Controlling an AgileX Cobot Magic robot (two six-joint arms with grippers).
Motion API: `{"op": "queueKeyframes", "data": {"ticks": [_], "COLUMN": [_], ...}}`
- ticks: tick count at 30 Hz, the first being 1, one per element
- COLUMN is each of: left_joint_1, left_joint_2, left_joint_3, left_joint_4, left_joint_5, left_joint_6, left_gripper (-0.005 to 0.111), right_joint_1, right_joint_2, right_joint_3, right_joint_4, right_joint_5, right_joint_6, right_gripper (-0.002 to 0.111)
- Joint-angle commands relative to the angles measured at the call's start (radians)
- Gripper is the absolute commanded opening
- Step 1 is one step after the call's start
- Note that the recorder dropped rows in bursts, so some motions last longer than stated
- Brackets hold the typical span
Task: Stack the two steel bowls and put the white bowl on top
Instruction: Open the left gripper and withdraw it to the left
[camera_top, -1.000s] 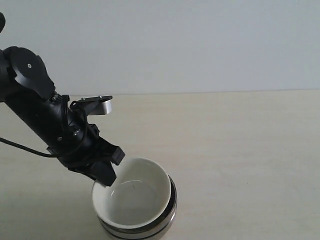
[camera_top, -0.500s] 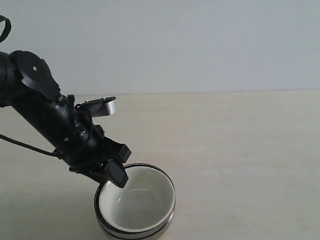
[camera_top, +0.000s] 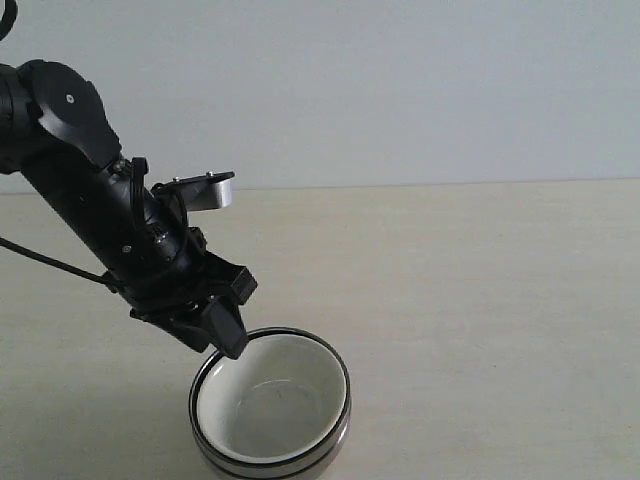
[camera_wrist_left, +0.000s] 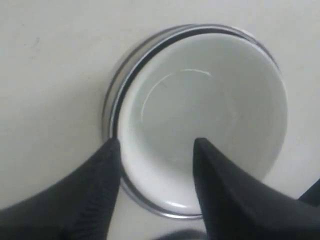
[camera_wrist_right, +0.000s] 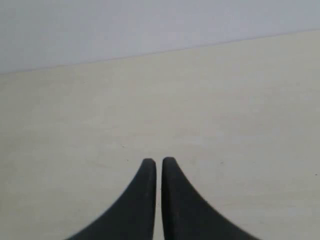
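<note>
The white bowl (camera_top: 272, 405) sits level inside the steel bowls (camera_top: 340, 432), which show only as a shiny rim and side band around it at the front of the table. My left gripper (camera_top: 228, 345) hangs open just over the bowl's left rim. In the left wrist view the gripper (camera_wrist_left: 156, 145) straddles the rim without touching it. One of its fingers (camera_wrist_left: 100, 175) is outside the steel rim (camera_wrist_left: 112, 107) and the other is over the inside of the white bowl (camera_wrist_left: 200, 105). My right gripper (camera_wrist_right: 159, 161) is shut over bare table and out of the exterior view.
The beige table (camera_top: 480, 300) runs back to a pale wall. The left arm's black body (camera_top: 90, 210) leans in from the upper left, with a cable trailing off the left edge.
The white bowl, held tilted and raised a second ago, has come down level into the steel bowls. The left gripper has let go and lifted slightly up and to the left.
</note>
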Motion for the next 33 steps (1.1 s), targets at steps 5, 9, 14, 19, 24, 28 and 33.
{"op": "queueKeyframes", "data": {"ticks": [5,9,14,19,24,28,33], "left_joint_1": [0.057,0.082,0.097,0.097,0.093,0.093,0.093], "left_joint_2": [-0.083,-0.172,-0.312,-0.460,-0.568,-0.664,-0.792], "left_joint_3": [0.005,0.088,0.241,0.440,0.627,0.798,0.983], "left_joint_4": [0.217,0.212,0.199,0.079,-0.103,-0.361,-0.444], "left_joint_5": [-0.019,-0.130,-0.301,-0.503,-0.689,-0.896,-1.137], "left_joint_6": [-0.199,-0.190,-0.174,-0.117,0.011,0.205,0.210], "left_gripper": [0.040,0.040,0.033,0.008,0.004,0.004,0.004], "right_joint_1": [-0.003,-0.003,-0.003,-0.003,-0.003,-0.003,-0.003], "right_joint_2": [-0.004,-0.004,-0.004,-0.004,-0.004,-0.004,-0.004], "right_joint_3": [0.000,0.000,0.000,0.000,0.000,0.000,0.000], "right_joint_4": [-0.004,-0.004,-0.004,-0.004,-0.004,-0.004,-0.004], "right_joint_5": [-0.010,-0.010,-0.010,-0.010,-0.010,-0.010,-0.010], "right_joint_6": [-0.001,-0.001,-0.001,-0.001,-0.001,-0.001,-0.001], "right_gripper": [0.000,0.000,0.000,0.000,0.000,0.000,0.000]}}
